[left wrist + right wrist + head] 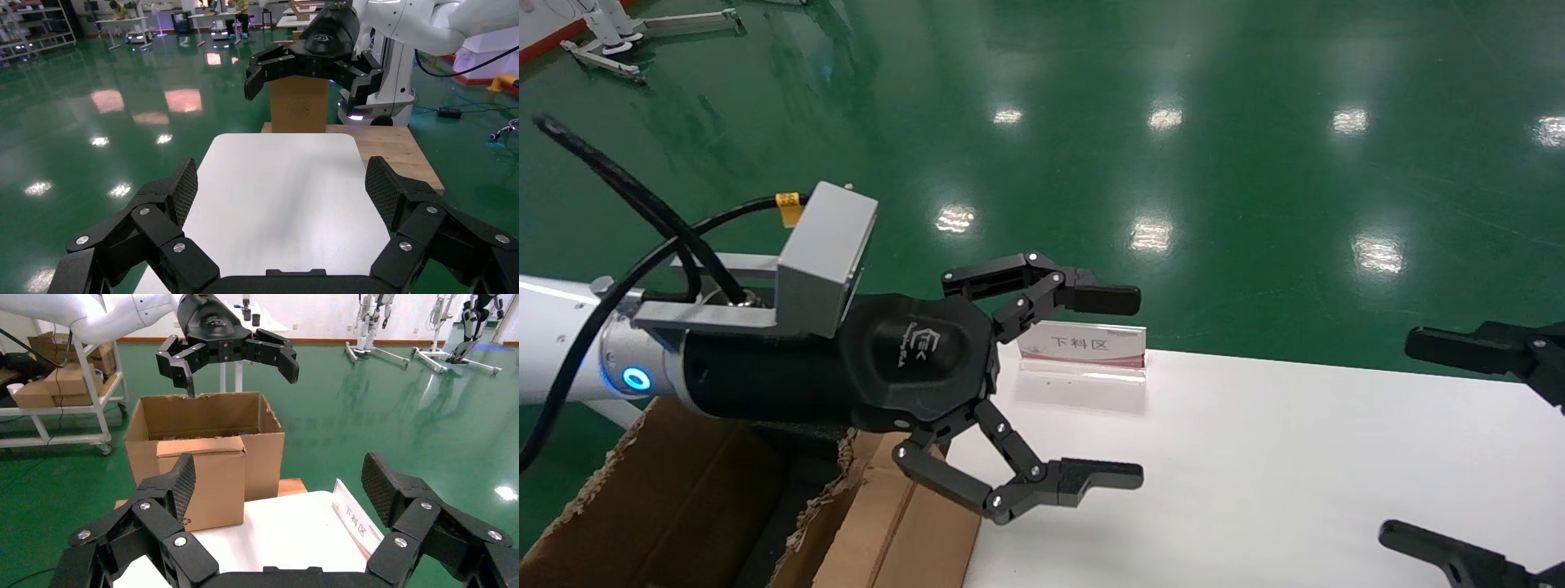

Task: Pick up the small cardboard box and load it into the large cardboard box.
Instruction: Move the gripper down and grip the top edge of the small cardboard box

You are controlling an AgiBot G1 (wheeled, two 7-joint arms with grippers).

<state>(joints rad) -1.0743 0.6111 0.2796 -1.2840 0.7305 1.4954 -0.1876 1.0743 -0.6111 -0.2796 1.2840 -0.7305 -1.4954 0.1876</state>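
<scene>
The small cardboard box stands upright at the white table's left end, against the large cardboard box; a black recycling symbol shows at its lower corner. In the head view the small box is partly hidden under my left gripper. That gripper is open and empty and hovers above both boxes, fingers pointing out over the table. It also shows in its own view and in the right wrist view. The large box has ragged edges and a dark inside. My right gripper is open and empty over the table's right side.
A clear sign stand with a red-and-white card stands at the white table's far edge. Another cardboard box stands on a wooden surface beyond the right arm. Green floor lies all around; a cart with boxes stands farther off.
</scene>
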